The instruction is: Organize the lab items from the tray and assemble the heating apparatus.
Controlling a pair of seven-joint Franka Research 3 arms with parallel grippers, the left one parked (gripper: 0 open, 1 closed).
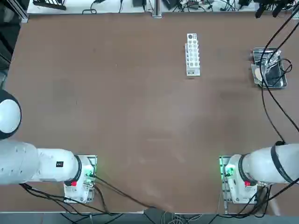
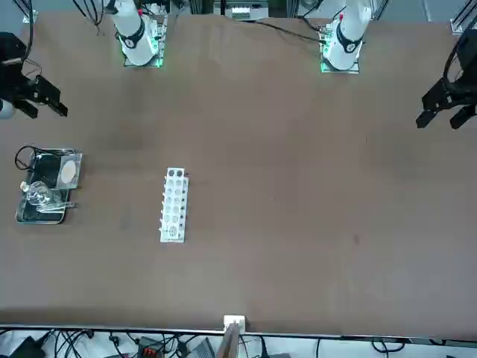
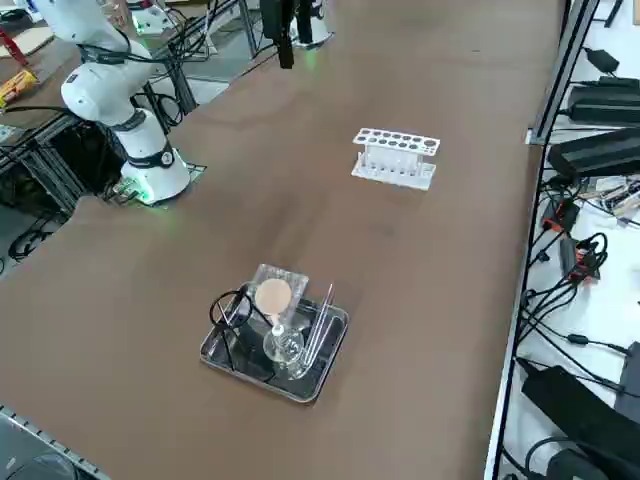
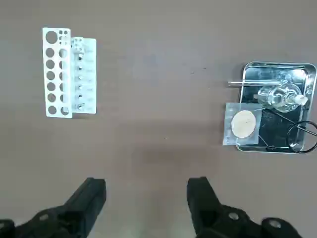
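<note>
Right gripper (image 4: 146,198): matte black, blocky fingers (image 4: 91,196) spread wide apart, nothing between them, hanging high over bare brown tabletop (image 4: 158,74), well clear of every item.

Tray (image 4: 309,106): shallow rectangle of polished silver metal with raised rim, at the far right of the table, well apart from the gripper. All task items inside it or overlapping its rim.

Burner (image 4: 280,95): small, clear glass, rounded body, lying on its side in the tray beside a thin glass rod (image 4: 247,83).

Mesh (image 4: 242,124): grey square, fine woven texture, round tan disc at centre; flat, overhanging the tray's rim onto the table.

Tripod stand (image 4: 299,136): thin black wire, ring and legs, lying in the tray next to the mesh; exact contact with the burner not discernible.

Test-tube rack (image 4: 69,72): long, white, perforated with rows of round holes, standing alone at the far middle of the table, well left of the tray.

Tabletop: smooth, matte, brown, uniform.
</note>
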